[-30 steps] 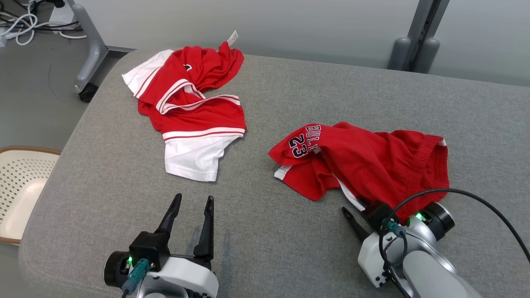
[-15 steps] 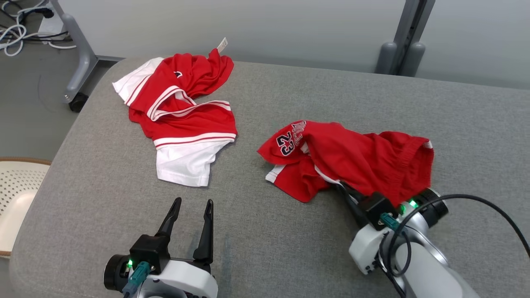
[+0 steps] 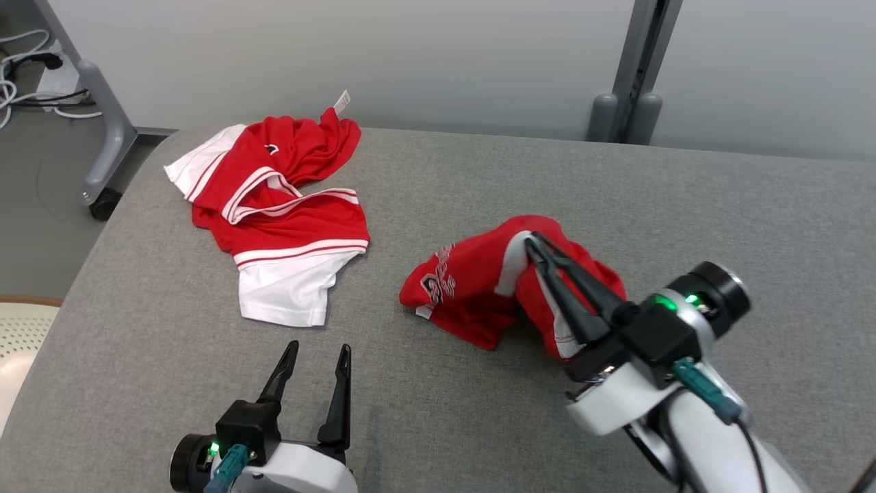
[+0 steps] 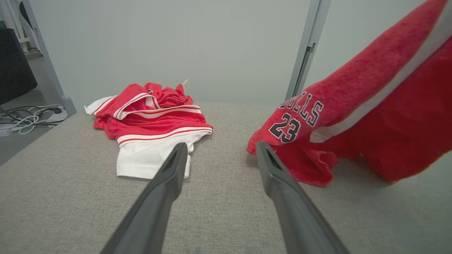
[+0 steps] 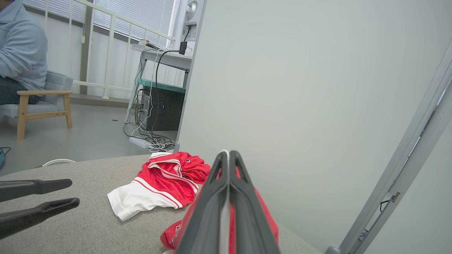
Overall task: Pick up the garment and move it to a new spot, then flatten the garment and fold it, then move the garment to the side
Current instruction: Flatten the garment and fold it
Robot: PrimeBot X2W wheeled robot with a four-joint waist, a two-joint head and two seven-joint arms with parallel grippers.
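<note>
Plainly, the right gripper (image 3: 532, 241) has its two fingers pressed together on a fold of the garment (image 3: 472, 287), pinching it at a white stripe and holding that part up off the table (image 3: 479, 171). The garment is red, soft and crumpled, with a white band running along it. It slopes down from the grip, and its lower end rests on the table right of the middle. The left gripper (image 3: 320, 348) sits low at the near edge with its fingers apart, holding nothing and well clear of the cloth.

The table is covered in grey woven fabric and has rounded corners. At its far left corner lies a rumpled top (image 3: 274, 205), red with white stripes and a white panel, with a small white tag (image 3: 341, 101) sticking up at the back. The top and the garment lie well apart.

Behind the table stands a pale wall (image 3: 410, 55) with a grey post (image 3: 633, 61). On the floor to the left are cables (image 3: 20, 75), a grey leg on a caster (image 3: 101, 204) and the rim of a cream basket (image 3: 24, 302). The right wrist view shows a person (image 5: 21, 46) seated in a wooden chair (image 5: 42, 102), and a dark computer (image 5: 164, 109) under a desk.

The left wrist view shows "BULLS" above "23" (image 4: 300, 116) printed in dark, white-edged letters on the garment. The tag is too small to read.
</note>
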